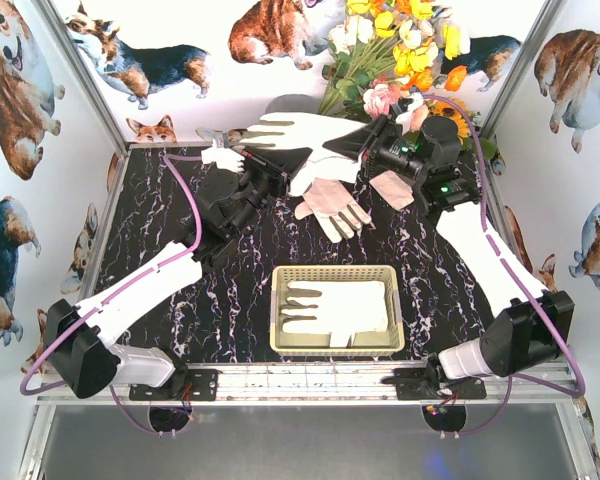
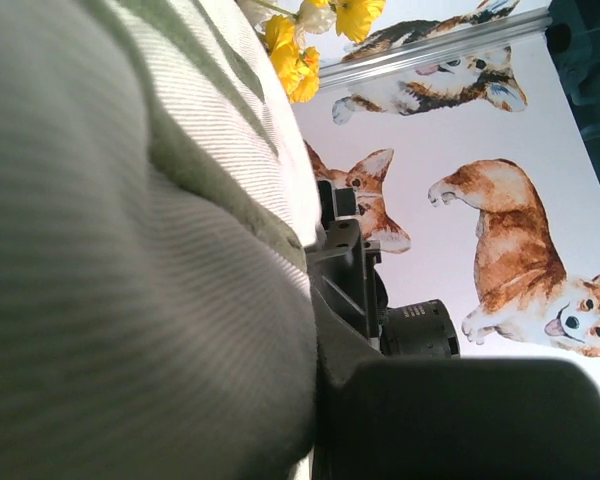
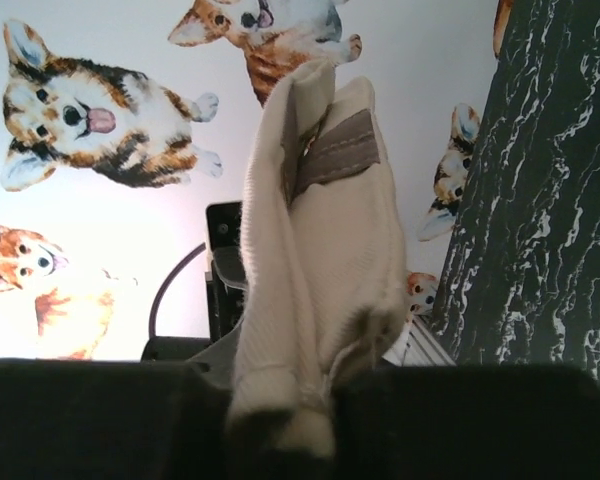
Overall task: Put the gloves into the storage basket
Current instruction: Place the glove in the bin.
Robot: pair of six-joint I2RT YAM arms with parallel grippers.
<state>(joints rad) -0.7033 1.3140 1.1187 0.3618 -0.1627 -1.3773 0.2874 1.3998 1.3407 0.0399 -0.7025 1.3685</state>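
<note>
Together, left claw point(image 1: 261, 173), right claw point(image 3: 280, 398), gripping glove point(image 1: 285, 132)

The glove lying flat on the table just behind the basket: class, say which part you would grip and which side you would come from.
Probably best to pinch the glove at mid-palm, coming straight down from above. It lies flat on the table, spread open toward the storage basket, so no raised edge suits a side approach, and the held glove hides its far end.
</note>
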